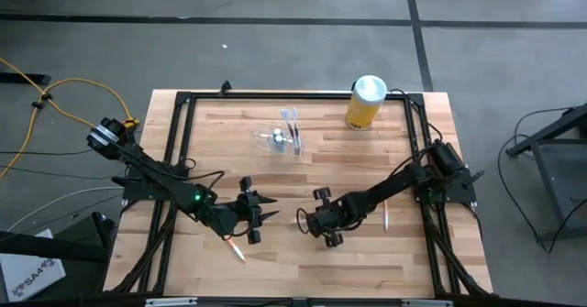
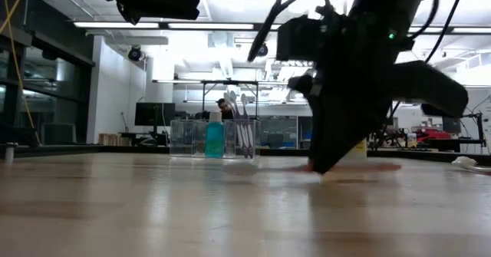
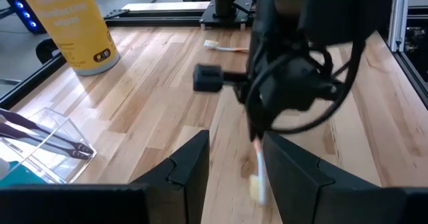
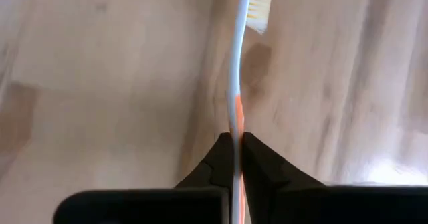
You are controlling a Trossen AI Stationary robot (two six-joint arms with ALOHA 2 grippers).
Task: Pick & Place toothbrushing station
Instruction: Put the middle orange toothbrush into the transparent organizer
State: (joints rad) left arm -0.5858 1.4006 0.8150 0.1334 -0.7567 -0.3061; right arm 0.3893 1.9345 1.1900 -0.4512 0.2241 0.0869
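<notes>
The right gripper (image 4: 237,147) had its fingers pinched shut on a toothbrush (image 4: 238,63), gripping the orange part of the handle, with the bristled head out ahead of the fingertips and the brush's long axis in line with the fingers. In the high view this gripper (image 1: 304,221) sat at lower centre of the frame, low over the table (image 1: 404,261).

The station (image 1: 280,139), a clear holder with brushes already standing in it, stood in the upper middle of the high view, up and slightly left of the right gripper and well apart from it; a yellow canister (image 1: 365,103) was further right along the same edge. The carry looked to run toward the left gripper's open fingers, for a handover, and the brush probably needed tipping upright to drop in.

The left gripper (image 1: 260,213) waited just beside, lower centre-left, fingers (image 3: 188,167) parted and holding nothing. Both arms lay about equally near the station.
</notes>
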